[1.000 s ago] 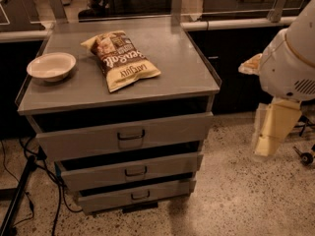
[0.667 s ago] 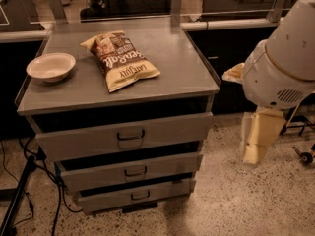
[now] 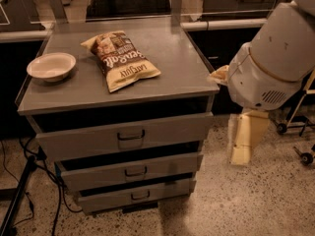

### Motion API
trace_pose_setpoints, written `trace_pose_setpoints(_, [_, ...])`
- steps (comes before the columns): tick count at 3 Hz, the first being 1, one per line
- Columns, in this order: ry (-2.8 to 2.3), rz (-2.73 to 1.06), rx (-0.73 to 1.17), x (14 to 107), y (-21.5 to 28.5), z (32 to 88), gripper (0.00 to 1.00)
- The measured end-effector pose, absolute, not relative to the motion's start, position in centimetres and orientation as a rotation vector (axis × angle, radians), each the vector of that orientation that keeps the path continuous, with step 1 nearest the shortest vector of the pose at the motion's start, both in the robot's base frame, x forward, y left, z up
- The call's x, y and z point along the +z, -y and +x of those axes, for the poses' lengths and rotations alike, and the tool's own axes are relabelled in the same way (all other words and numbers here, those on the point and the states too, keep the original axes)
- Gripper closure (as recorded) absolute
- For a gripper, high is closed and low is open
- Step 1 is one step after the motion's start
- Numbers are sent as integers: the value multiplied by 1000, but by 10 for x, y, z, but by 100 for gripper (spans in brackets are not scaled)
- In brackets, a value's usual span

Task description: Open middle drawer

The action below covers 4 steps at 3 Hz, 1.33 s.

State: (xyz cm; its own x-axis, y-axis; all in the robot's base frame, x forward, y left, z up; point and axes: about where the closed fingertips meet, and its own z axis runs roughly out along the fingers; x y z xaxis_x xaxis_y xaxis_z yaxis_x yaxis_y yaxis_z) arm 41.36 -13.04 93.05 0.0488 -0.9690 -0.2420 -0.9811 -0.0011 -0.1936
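Sitting second in the grey stack at lower centre, the middle drawer (image 3: 167, 166) runs its long front across the frame, its dark handle (image 3: 135, 171) well left of the hand (image 3: 242, 154) hanging at right, open or closed cannot be told.

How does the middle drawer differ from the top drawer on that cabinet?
The top drawer has a taller front; the middle drawer has a low one. The top drawer's handle looks wider than the middle drawer's handle. The top drawer sits higher, the middle drawer directly below it. Shared: grey fronts, dark centre handles. The gripper hangs right of the cabinet, touching neither.
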Motion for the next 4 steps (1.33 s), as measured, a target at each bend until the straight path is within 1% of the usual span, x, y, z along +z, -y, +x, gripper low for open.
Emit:
trace_pose_setpoints(1, [-1982,-2068,28,911,124,406,0])
trace_pose_setpoints(2, [-2000,-2115,-9,872,119,403,0])
trace_pose_setpoints(3, [-2007,-2137,-17,838,116,408,0])
trace_pose_setpoints(4, [-2015,-2144,105,760,102,427,0])
